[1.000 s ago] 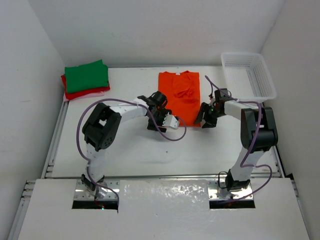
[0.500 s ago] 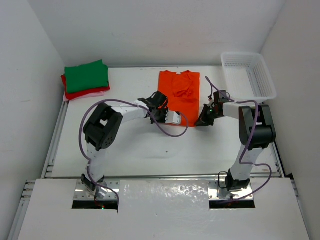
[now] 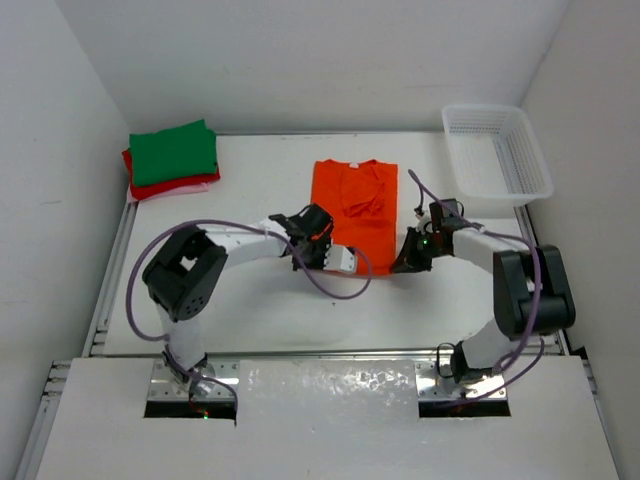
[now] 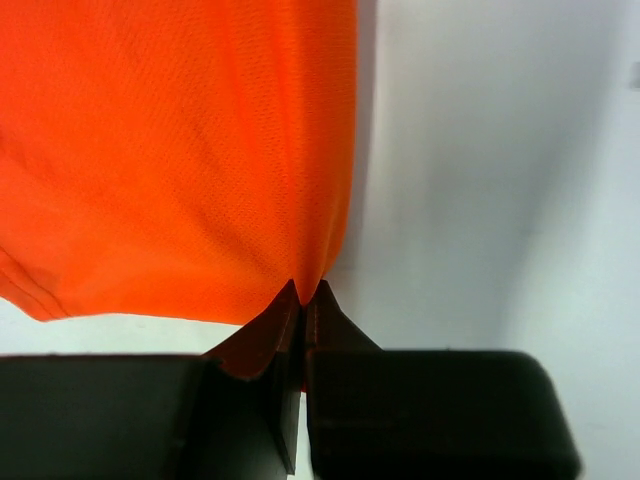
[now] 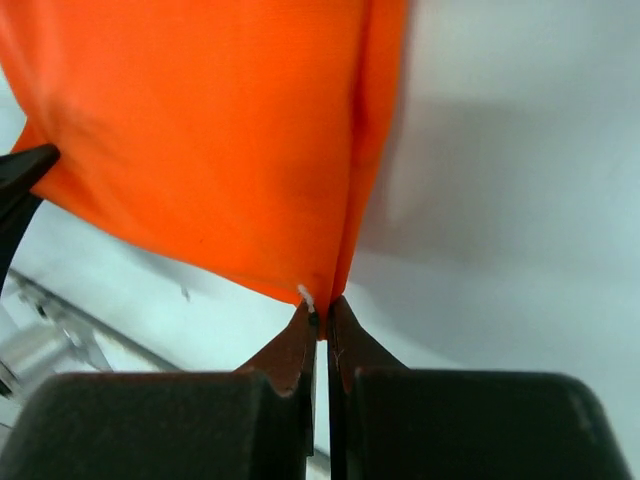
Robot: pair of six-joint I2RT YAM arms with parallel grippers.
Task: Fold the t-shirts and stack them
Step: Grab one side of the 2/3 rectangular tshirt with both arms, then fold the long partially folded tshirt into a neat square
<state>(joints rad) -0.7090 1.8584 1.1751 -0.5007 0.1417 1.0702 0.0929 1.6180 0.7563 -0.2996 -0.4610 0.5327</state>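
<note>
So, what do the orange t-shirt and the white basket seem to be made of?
The orange t-shirt: soft knit cloth, perhaps a synthetic sports fabric; matte, with a fine dotted weave and loose folds.
The white basket: probably rigid plastic; its walls show a regular open mesh.

3 tees (orange (image 3: 352,205), green (image 3: 174,152), red (image 3: 160,188)), poss. 4th hidden; 1 basket (image 3: 540,160); 2 arms (image 3: 185,270) (image 3: 525,285)

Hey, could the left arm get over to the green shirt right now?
Probably not freely: the left gripper is shut on a near corner of the orange t-shirt and would drag it along. Nothing else lies between it and the green t-shirt.
</note>
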